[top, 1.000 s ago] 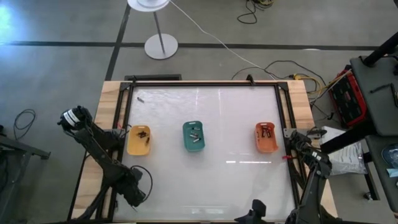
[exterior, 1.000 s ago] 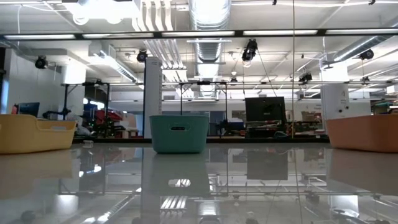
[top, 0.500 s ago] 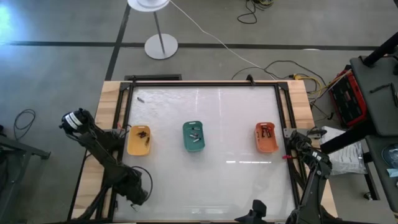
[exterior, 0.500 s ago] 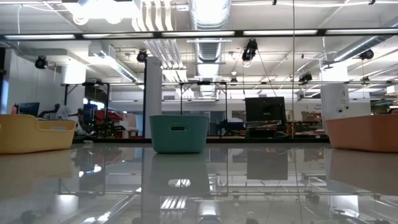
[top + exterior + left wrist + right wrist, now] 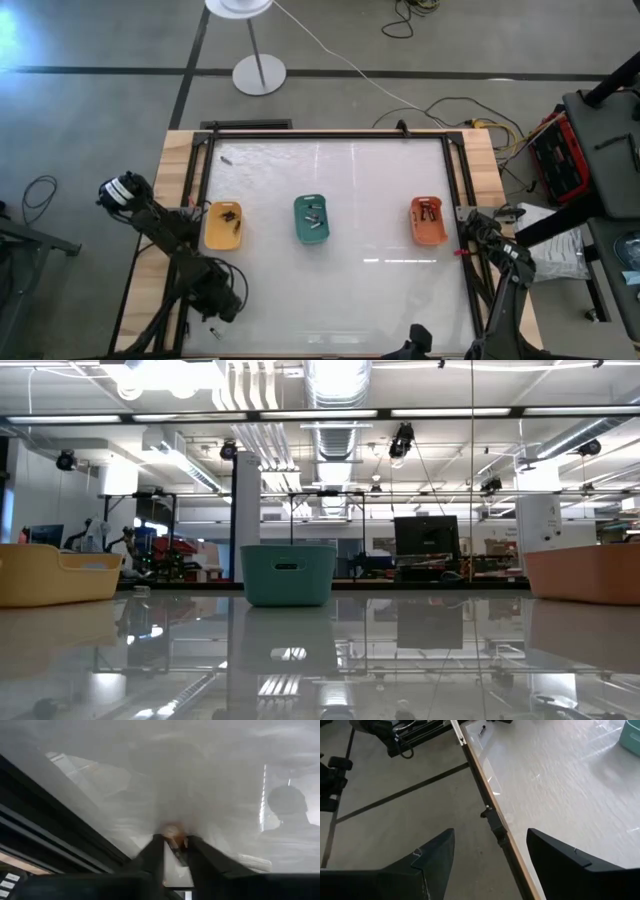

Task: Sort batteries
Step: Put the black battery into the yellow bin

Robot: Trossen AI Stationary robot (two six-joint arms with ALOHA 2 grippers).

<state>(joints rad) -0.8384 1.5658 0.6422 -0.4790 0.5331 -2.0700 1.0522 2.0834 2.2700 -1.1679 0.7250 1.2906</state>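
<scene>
I have plenty of bare table [image 5: 340, 290] across the lower half of the high view; the three trays sit in a row across the middle: yellow tray [image 5: 222, 226] at left, teal tray [image 5: 311, 219] in the centre, orange tray [image 5: 428, 221] at right, each holding batteries [image 5: 314, 216]. One stray battery [image 5: 226, 159] lies alone near the upper left corner, close to the black frame.

My left gripper [image 5: 173, 851] is low at the lower left edge of the table, its fingers closing near a small battery [image 5: 173, 836]. My right gripper [image 5: 490, 865] waits off the table's lower right side, fingers spread with nothing between them.

Compared with a second ago, the left arm has lowered and turned its wrist at the bottom left edge and closed in; the right arm has not moved.
</scene>
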